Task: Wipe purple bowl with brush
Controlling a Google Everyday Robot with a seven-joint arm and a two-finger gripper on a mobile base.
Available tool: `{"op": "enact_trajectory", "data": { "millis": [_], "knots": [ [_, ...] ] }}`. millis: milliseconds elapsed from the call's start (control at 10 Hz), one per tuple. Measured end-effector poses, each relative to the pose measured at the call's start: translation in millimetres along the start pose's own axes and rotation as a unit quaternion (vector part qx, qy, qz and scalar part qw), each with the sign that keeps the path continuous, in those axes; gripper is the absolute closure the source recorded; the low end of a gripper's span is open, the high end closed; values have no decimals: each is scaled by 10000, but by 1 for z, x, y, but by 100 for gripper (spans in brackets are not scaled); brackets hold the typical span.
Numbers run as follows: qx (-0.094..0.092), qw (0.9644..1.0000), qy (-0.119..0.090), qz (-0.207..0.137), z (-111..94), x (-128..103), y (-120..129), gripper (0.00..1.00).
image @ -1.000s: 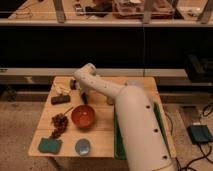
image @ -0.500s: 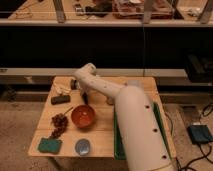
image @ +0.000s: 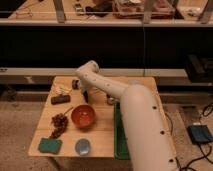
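Camera view: white arm (image: 125, 100) reaches over the wooden counter (image: 100, 142). The pincer (image: 86, 96) hangs point-down just behind the orange bowl (image: 83, 116), near mid-counter. Pincer is clenched tight. Whether anything is caught in it, cannot tell.

Likely bunch of grapes (image: 59, 121), tentative: dull maroon shape at left, just beside the orange bowl and behind the sponge (image: 50, 145). Outline reads lumpy.

Likely grape stem, tentative: slim dark stroke lying slantwise between the maroon shape and the orange bowl.

Handling, judged:
- The brush is probably light and stiff, with a thin handle. That gives the tips little to bite on, and it may swivel under wiping pressure.
- Best hold is across the shaft, mid-handle or a little toward the head, so the head can be pressed down without levering.
- If it lies flat on the counter, the tips must come low on either side of it.
- The bowl is probably light, hard and smooth. Unheld, it may slide or tip under a sideways push.
- Strokes should press gently down into the well, keeping off the rim.
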Motion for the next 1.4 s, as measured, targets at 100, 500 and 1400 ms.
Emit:
{"op": "enact_trajectory", "data": {
  "millis": [100,500,1400],
  "knots": [
    [35,9998,184,-14,-29,4,0,100],
    [33,9958,911,-111,-132,9,5,100],
    [-385,9750,2186,-77,-313,-78,116,100]
  ]
}}
